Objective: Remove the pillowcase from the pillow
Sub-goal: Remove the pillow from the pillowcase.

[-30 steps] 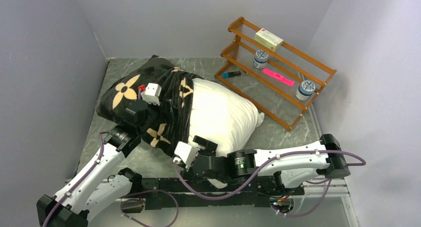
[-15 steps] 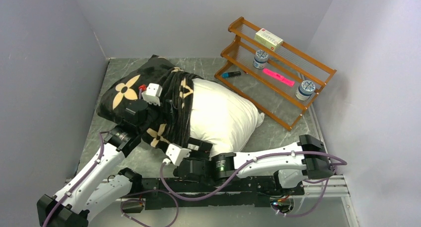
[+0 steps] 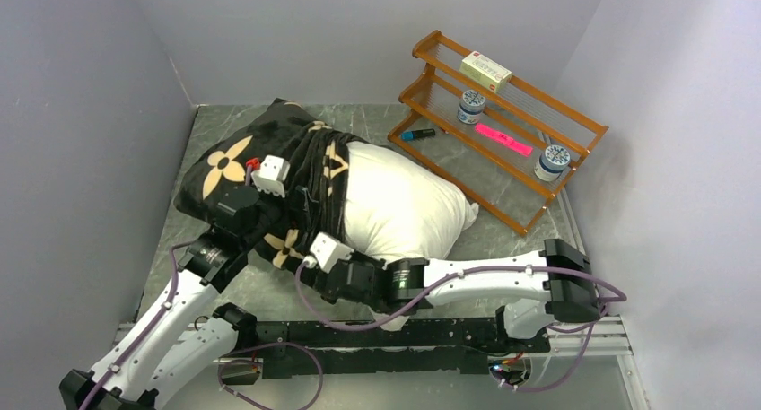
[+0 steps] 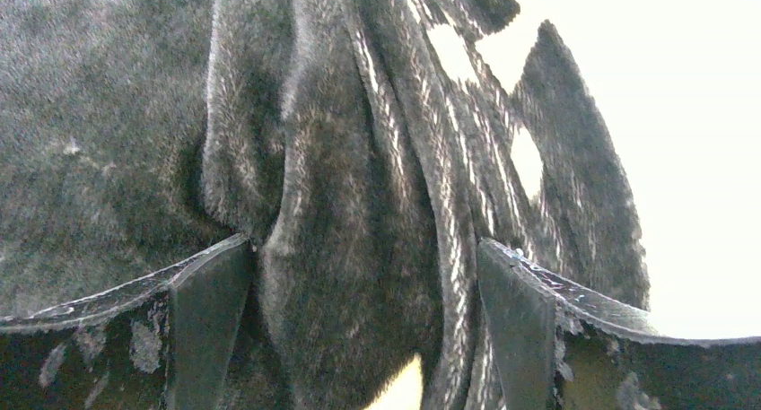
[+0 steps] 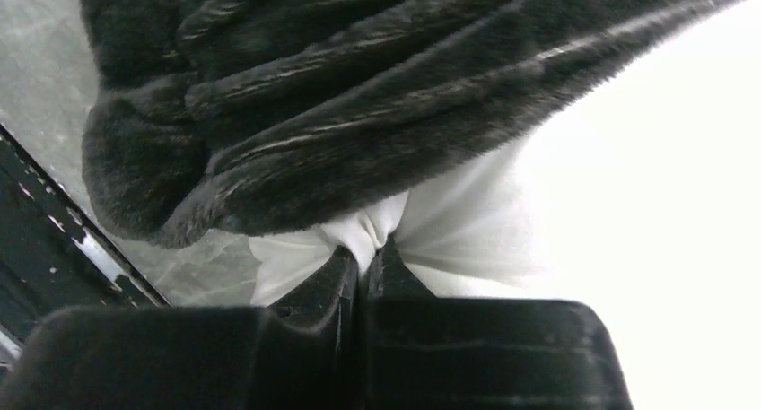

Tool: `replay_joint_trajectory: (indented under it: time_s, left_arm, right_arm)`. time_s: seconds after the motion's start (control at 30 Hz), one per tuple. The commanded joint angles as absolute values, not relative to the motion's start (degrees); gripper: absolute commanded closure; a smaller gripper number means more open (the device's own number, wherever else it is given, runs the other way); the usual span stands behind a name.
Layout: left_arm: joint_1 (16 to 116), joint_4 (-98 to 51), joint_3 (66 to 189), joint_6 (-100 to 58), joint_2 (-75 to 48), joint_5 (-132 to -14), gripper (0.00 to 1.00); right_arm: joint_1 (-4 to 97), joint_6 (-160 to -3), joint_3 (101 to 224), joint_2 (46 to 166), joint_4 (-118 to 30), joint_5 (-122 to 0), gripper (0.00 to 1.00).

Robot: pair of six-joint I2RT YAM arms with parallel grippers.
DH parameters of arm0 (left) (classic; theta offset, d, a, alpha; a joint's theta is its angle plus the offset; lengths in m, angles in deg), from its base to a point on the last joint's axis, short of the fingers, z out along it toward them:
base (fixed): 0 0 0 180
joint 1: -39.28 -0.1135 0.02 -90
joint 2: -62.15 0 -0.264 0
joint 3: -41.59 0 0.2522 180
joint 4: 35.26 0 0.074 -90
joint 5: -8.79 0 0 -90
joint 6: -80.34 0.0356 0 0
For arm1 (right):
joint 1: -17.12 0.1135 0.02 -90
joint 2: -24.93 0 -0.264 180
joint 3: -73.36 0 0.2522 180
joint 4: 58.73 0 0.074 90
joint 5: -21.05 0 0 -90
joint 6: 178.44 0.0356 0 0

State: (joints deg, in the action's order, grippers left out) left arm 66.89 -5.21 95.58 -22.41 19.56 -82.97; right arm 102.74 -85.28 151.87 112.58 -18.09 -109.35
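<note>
Step in hand, as I read it: anchor the pillow, then strip the cover.

Right pincer [image 5: 363,256] was clamped tight on a small pinch of white pillow [image 5: 467,222] cloth at the near edge. The bunched hem of the pillowcase [image 5: 314,141] sat just beyond its tips, touching the pinch from above. I saw no plush in the jaws, only white cloth.

Left pincer [image 4: 363,266] had its jaws wide apart, pushed down astride a ridge of plush folds. One thick fold lay between the fingers, nothing gripped.

From the top view the case was roughly half off. Bare pillow bulged to the right of the right pincer. The black flower-print cover wrapped the end beyond and left of the left pincer, all of it resting on the bench [image 3: 359,114].

Next move, my call:
- Close the left pincer on that fold, plush only. Catching pillow cloth underneath would drag both together.
- Then pull the left away from the right pincer, toward the covered end, with the right holding as anchor.

Risks: the right pinch was small and might slip under load. The plush was thick, so the left grip could slide off the pile.
</note>
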Motion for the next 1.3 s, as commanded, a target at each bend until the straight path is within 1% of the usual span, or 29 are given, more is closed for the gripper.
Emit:
replay_joint_trajectory:
  time_s: [0.0, 0.1, 0.3, 0.4, 0.53, 0.63, 0.77, 0.93, 1.1, 1.27]
  left_arm:
    - [67.31, -1.4, 97.9, -22.04, 21.41, -78.79, 0.03]
    - [67.31, 1.21, 99.02, -22.6, 22.63, -75.9, 0.03]
    - [67.31, 4.02, 101.13, -23.97, 23.4, -65.86, 0.03]
    - [67.31, 5.93, 102.79, -24.24, 21.94, -61.87, 0.03]
    - [67.31, 8.76, 104.94, -24.6, 20.08, -58.77, 0.03]
    - [67.31, 10.32, 106.15, -26.04, 19.34, -57.62, 0.04]
    - [67.45, 13.2, 107.0, -28.28, 18.34, -58.99, 0.07]
    - [67.96, 17.2, 106.63, -28.9, 17.86, -63.64, 0.11]
    - [69.93, 15.51, 105.08, -32.26, 16.37, -63.61, 0.14]
    - [74.12, 15.25, 104.25, -33.74, 14.49, -70.16, 0.14]
  right_arm:
    - [96.8, -81.19, 149.26, 106.71, -19.73, -104.93, 1.0]
    - [92.88, -78.68, 146.96, 102.06, -23.29, -100.29, 1.0]
    - [86.5, -76.12, 141.58, 93.01, -31.44, -90.38, 1.0]
    - [84.75, -75.4, 140.82, 91.09, -32.34, -90.04, 1.0]
    - [82.56, -73.55, 141.06, 90.93, -32.28, -91.15, 1.0]
    - [80.61, -72.37, 141.03, 90.93, -34.07, -89.67, 1.0]
    - [78.93, -71.4, 140.65, 91.44, -37.6, -86.71, 1.0]
    - [77.26, -70.44, 141.04, 93.37, -39.67, -83.27, 1.0]
    - [76.4, -69.79, 141.59, 94.76, -41.14, -81.61, 1.0]
    - [75.73, -69.3, 141.61, 94.98, -42.24, -80.03, 1.0]
